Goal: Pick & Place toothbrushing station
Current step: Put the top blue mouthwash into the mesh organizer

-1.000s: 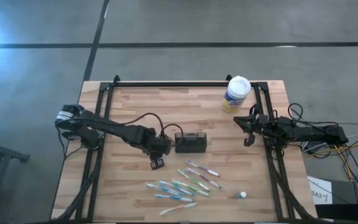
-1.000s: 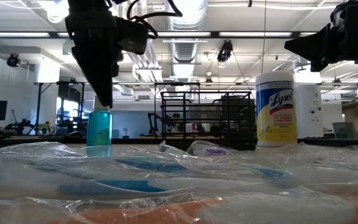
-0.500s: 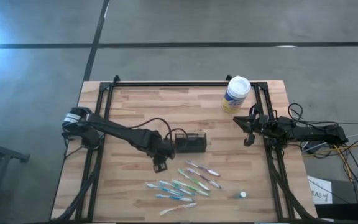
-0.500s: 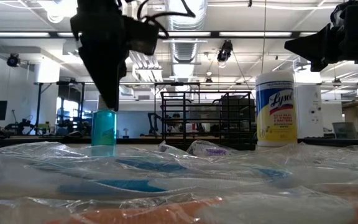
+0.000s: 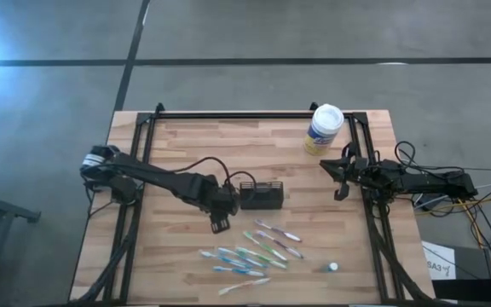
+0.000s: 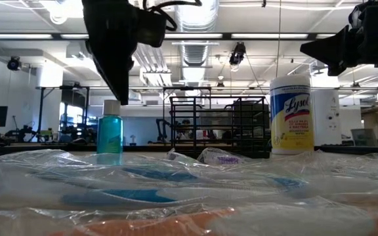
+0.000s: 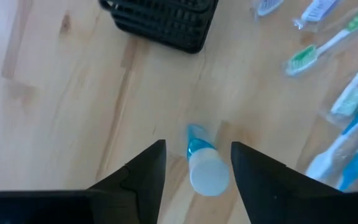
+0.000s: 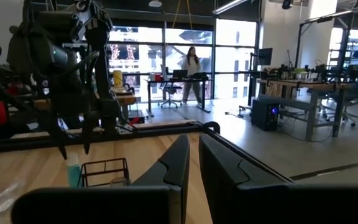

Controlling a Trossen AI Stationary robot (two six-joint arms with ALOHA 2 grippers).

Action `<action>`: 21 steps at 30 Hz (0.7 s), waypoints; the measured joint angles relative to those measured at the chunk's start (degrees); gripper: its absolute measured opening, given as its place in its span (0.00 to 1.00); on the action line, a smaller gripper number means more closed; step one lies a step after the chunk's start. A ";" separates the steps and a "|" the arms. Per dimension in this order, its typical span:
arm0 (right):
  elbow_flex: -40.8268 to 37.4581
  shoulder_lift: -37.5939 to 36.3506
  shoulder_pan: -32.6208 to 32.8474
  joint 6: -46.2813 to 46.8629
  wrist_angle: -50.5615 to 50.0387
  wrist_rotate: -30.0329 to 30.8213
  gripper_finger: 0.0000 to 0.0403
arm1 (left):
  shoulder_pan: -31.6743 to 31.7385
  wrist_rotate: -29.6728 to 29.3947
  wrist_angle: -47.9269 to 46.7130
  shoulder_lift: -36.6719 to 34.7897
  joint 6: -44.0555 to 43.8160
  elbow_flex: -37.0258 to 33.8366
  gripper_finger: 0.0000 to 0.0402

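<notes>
The toothbrushing station [image 5: 261, 196], a black wire holder, stands on its base at the middle of the wooden table; the left wrist view also shows the station [image 7: 163, 22]. Just to its near left a small blue bottle [image 7: 205, 169] with a white cap stands upright on the table. My left gripper [image 7: 197, 145] hangs open above the bottle, pointing down, one finger on either side of the cap and clear of it. In the low view the left gripper [image 6: 120, 98] ends just above the bottle's cap [image 6: 111, 105]. My right gripper [image 5: 341, 175] waits shut at the table's right edge.
Several wrapped toothbrushes [image 5: 254, 251] lie spread near the table's near edge, right of the bottle. A white-lidded Lysol canister [image 5: 323, 128] stands at the far right. A small white-and-teal item [image 5: 333, 267] lies at the near right. Black frame rails [image 5: 135, 170] run along both sides.
My left gripper has let go of the blue bottle's cap and risen straight up. The cap, covered by the fingertips a second ago, now shows free below them. The bottle stays upright on the table.
</notes>
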 joint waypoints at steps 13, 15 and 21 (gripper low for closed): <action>0.00 0.20 0.00 -0.01 -0.15 0.00 0.09 | -0.39 2.51 -0.64 -0.89 -3.96 -3.75 0.46; 0.00 0.20 0.00 0.00 -0.15 0.01 0.09 | -0.39 2.51 -0.19 -0.89 -3.86 -3.96 0.46; 0.00 0.20 0.00 0.00 -0.13 0.02 0.09 | -0.39 2.51 1.29 -0.89 -2.43 -3.96 0.46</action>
